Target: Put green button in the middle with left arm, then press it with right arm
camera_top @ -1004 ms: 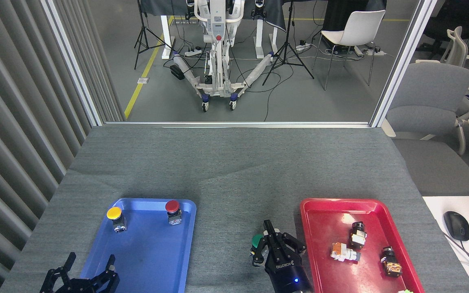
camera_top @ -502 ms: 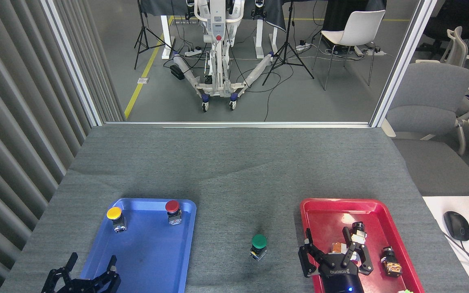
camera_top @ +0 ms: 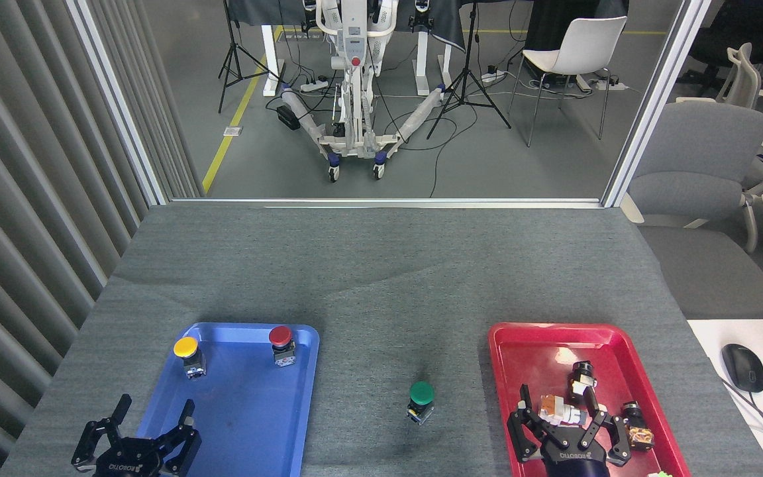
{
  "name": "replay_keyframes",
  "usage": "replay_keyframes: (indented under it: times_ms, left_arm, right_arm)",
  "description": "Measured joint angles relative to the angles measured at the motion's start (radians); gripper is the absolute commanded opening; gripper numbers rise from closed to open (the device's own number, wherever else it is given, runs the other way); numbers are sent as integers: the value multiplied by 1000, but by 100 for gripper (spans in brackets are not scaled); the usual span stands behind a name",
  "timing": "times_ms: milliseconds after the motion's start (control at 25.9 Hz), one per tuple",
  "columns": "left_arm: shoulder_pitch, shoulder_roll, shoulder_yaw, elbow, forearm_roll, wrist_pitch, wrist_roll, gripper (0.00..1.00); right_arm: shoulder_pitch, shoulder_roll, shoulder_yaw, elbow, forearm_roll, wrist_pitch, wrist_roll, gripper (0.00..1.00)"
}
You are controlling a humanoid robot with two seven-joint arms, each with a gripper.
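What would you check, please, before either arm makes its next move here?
1. Green button on the grey covering between the trays: ok.
2. Button upright, cap facing up: ok.
3. Left hand open, holding nothing, clear of the button: ok.
4. Right hand open, over the red tray, clear of the button: ok.
5. Button actually pressed: cannot tell.
6. Yellow button and red button in the blue tray: ok.

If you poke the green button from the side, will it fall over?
Probably, yes. The green button stands upright on a narrow body with a wider domed cap, so it looks top-heavy. The grey felt-like cover may grip its base, making it tip rather than slide. Once down, the round cap might let it roll.
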Motion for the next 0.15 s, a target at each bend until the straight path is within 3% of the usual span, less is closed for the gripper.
replay_keyframes:
  times_ms: [154]
  left_arm:
    - [-2, 2, 0, -4, 0, -8, 0, 99]
  right_arm:
    - [1, -2, 1, 0, -12, 0, 2, 100]
